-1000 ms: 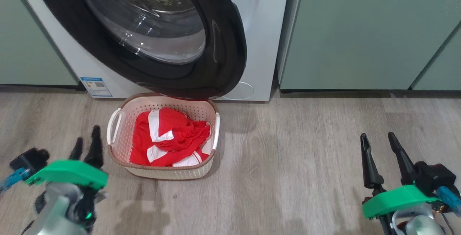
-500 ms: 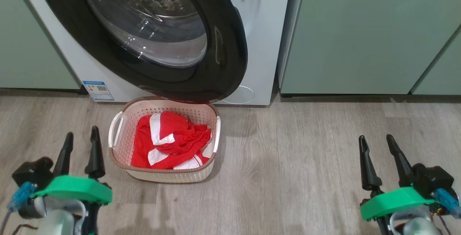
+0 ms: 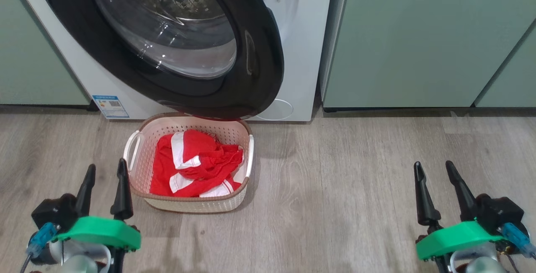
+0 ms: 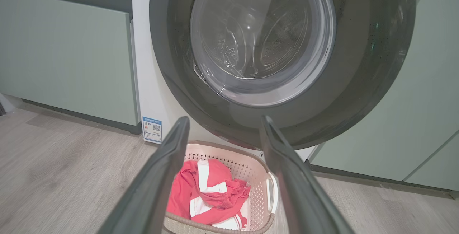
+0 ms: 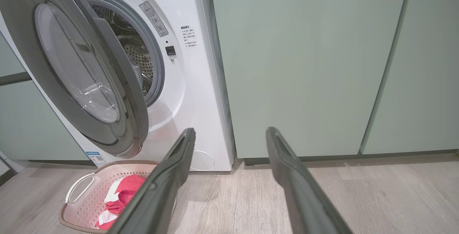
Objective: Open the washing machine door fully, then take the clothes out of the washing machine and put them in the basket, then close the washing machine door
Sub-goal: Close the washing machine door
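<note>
We see a floor (image 3: 335, 189) of grey wood-grain planks running under flat, matte pale green cabinets (image 3: 418, 34). Between them stands the washing machine (image 3: 299, 55), a smooth white box. The washing machine door (image 3: 167, 42) is swung open on its left side, a big round disc with a wide glossy black rim around a bulging bowl of clear glass. In the right wrist view the perforated metal drum (image 5: 138, 61) shows behind it. The door's lower edge hangs over the back of the basket (image 3: 197, 205), which sits on the floor just in front of the machine: a cream rounded rectangle of perforated plastic with a brown woven-look rim and white loop handles. Inside it lie the clothes (image 3: 197, 166), thin, soft, crumpled red fabric with white stripes. The left pincer (image 3: 106, 164) hovers just beside the basket's left handle, and the right pincer (image 3: 432, 164) is well apart from it over bare planks. Each has long, dark, tapered fingers spread wide with nothing between them. A round service flap (image 3: 276, 109) and a small blue label (image 3: 109, 105) mark the machine's lower front.
</note>
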Controlling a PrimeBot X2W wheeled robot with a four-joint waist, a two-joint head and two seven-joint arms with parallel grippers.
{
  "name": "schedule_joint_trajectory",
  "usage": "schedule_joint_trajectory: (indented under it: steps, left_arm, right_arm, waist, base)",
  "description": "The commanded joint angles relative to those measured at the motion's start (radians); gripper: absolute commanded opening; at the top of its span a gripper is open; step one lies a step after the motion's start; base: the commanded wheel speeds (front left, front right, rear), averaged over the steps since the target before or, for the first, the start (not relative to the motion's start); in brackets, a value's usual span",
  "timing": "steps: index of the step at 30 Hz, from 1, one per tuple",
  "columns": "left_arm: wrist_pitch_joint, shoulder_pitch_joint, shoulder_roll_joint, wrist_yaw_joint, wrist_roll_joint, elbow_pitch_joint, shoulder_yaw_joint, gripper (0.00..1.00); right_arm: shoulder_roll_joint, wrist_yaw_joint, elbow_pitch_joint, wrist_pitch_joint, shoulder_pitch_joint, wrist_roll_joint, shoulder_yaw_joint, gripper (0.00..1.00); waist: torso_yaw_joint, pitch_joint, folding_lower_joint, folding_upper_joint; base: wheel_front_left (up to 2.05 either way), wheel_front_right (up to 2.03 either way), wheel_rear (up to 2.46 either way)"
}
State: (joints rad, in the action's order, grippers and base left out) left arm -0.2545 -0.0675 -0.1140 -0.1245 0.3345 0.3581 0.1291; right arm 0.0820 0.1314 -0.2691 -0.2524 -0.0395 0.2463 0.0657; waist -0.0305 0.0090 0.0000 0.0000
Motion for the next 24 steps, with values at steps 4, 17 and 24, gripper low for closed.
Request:
schedule_joint_trajectory:
  steps: [4,17,24]
  left_arm:
    - [-0.007,-0.038,-0.020,-0.006,-0.009,-0.037,0.041,1.00]
    - [-0.007,-0.031,-0.007,-0.006,-0.015,-0.023,0.052,1.00]
    - [-0.007,-0.047,0.019,-0.006,-0.010,-0.023,0.046,1.00]
  right_arm:
    - [0.000,-0.001,0.028,-0.009,-0.014,0.028,0.014,0.91]
    - [0.017,-0.001,0.089,-0.009,-0.174,0.122,0.090,0.00]
    - [0.028,-0.001,0.024,-0.009,-0.323,0.172,0.307,0.00]
  waist:
    - [0.003,0.002,0.0000,0.0000]
    - [0.058,0.022,0.0000,0.0000]
    - [0.137,0.055,0.0000,0.0000]
  base:
    - [0.00,0.00,0.00]
    - [0.00,0.00,0.00]
    - [0.00,0.00,0.00]
